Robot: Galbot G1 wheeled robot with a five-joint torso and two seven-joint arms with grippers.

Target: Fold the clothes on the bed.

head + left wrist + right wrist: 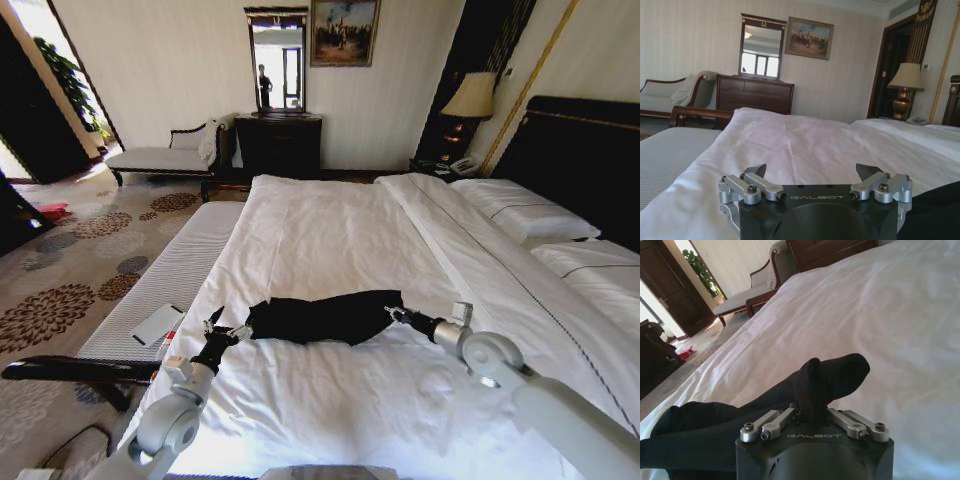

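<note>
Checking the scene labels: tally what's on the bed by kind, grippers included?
T-shirt, black: 1
Pillows, white: 2
Grippers: 2, the left open beside the shirt, the right shut on its fabric
Total: 5

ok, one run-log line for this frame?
right gripper: shut on T-shirt | left gripper: open, beside shirt's other end | T-shirt bunched on bed, unfolded

The right gripper hides its fingertips inside a bunched fold of the black T-shirt. The shirt's lettering cannot be seen. The bed runs past the head view's lower edge.
</note>
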